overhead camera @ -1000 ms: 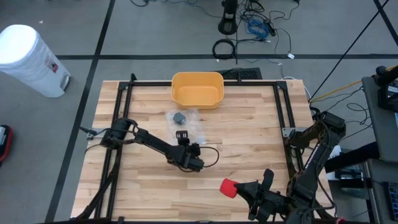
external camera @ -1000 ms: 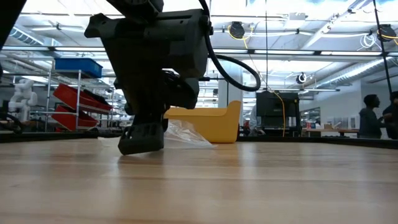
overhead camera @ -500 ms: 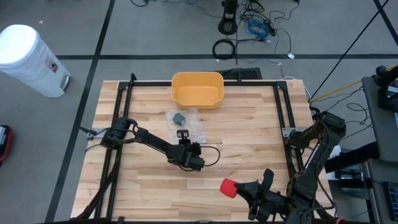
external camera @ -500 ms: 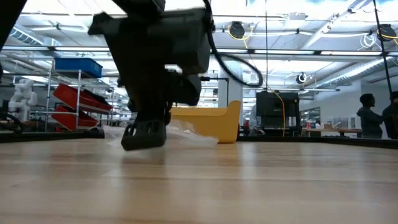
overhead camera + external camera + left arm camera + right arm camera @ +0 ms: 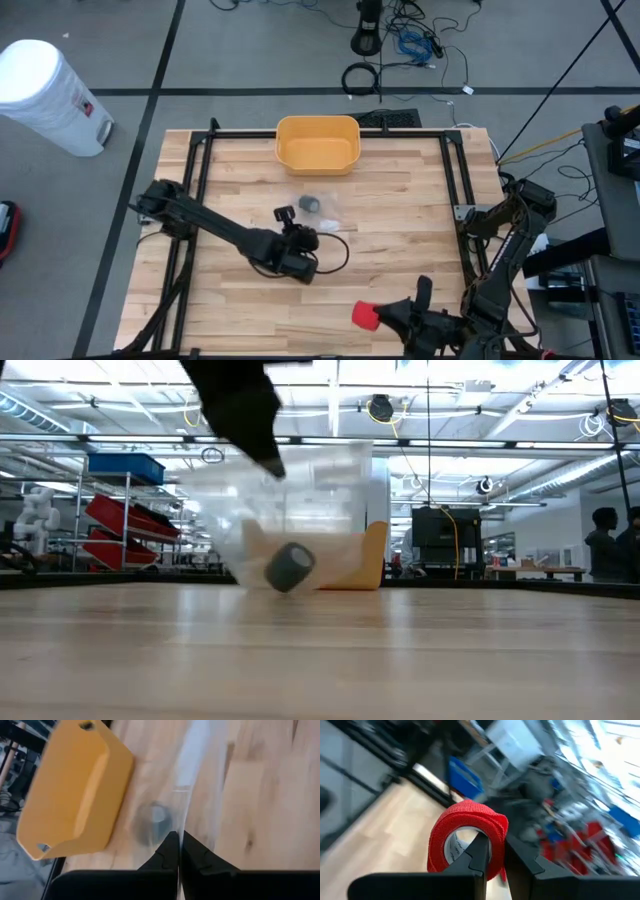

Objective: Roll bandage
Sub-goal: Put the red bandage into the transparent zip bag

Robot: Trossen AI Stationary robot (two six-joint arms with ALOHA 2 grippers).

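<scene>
A clear plastic bag (image 5: 300, 510) with a grey bandage roll (image 5: 290, 568) inside hangs from my left gripper (image 5: 272, 465), which is shut on it above the table's middle. In the high view the bag (image 5: 322, 207) and grey roll (image 5: 310, 204) lie between my left gripper (image 5: 287, 214) and the yellow bin (image 5: 317, 143). My right gripper (image 5: 380, 316) is near the table's front edge, shut on a red bandage roll (image 5: 365, 315). The red roll (image 5: 465, 837) sits at the lower middle of the right wrist view. My left gripper pinches the clear bag's edge (image 5: 179, 827) between its two shut fingers, which slant down toward the table's far side. The bag hangs below the fingers with the grey roll (image 5: 152, 817) at its bottom, close to the tabletop. My right gripper holds the red roll by its wall (image 5: 495, 832), which passes between the two fingers; one finger (image 5: 477, 852) stands at the hollow core, the other outside. The fingers reach toward the table's left. The roll appears clear of the table.
The yellow bin (image 5: 355, 560) stands at the table's far edge, behind the bag. A black frame (image 5: 330, 133) runs around the tabletop. A white barrel (image 5: 50, 95) stands on the floor off the table's left. People show far off in the room (image 5: 603, 545).
My left gripper has shut, risen from the tabletop and taken the clear bag up with it. The bag now hangs open below it, and the grey roll has shifted toward the table's right and swung down to the bag's bottom.
</scene>
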